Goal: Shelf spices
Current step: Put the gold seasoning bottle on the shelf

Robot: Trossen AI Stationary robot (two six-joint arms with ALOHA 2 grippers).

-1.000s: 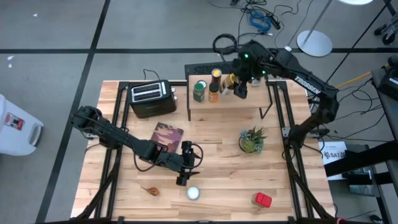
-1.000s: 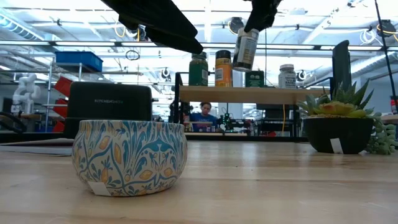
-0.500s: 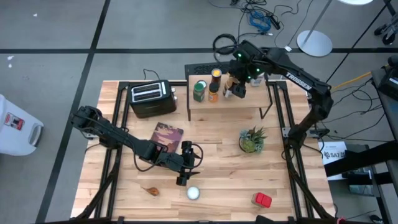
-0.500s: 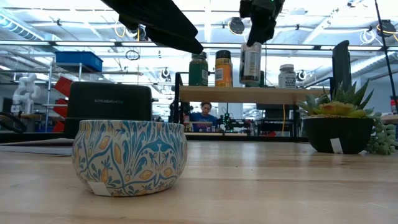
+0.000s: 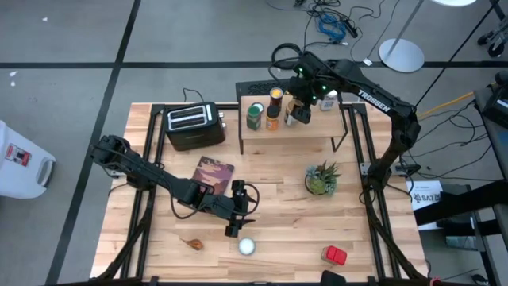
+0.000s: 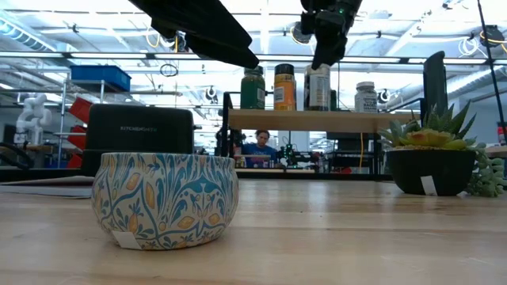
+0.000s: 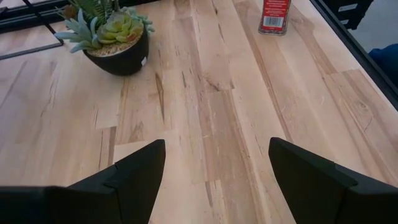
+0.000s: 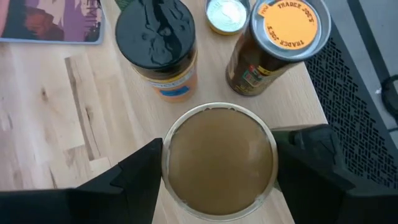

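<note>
My right gripper (image 5: 299,109) is over the shelf (image 5: 317,131), shut on a tan-topped spice jar (image 8: 219,158) that stands upright on the shelf top (image 6: 318,87). Beside it on the shelf stand a black-topped jar (image 8: 157,46), an orange-topped jar (image 8: 280,37), a green jar (image 5: 254,116) and a white jar (image 6: 365,96). My left gripper (image 5: 236,213) hovers open over the table's near middle. A patterned tin with a white top (image 5: 247,246) and a red tin (image 5: 334,254) rest on the table. My right gripper holds the tan-topped jar at its top rim (image 8: 171,140), pinched between the two fingers, one on either side. The fingers come from above, pointing down. The jar is upright with its base (image 6: 318,108) on the shelf's wooden top.
A black toaster (image 5: 190,125) stands left of the shelf, and a reddish book (image 5: 213,173) lies beside my left arm. A potted succulent (image 5: 321,179) sits in front of the shelf. A small brown object (image 5: 191,243) lies near the table's front edge. A person shows far behind the table.
My right gripper has moved slightly toward the table's left and down. The tan-topped jar, lifted and tilted a second ago, now stands upright with its base on the shelf top next to the orange-topped jar. The grip has stayed shut.
</note>
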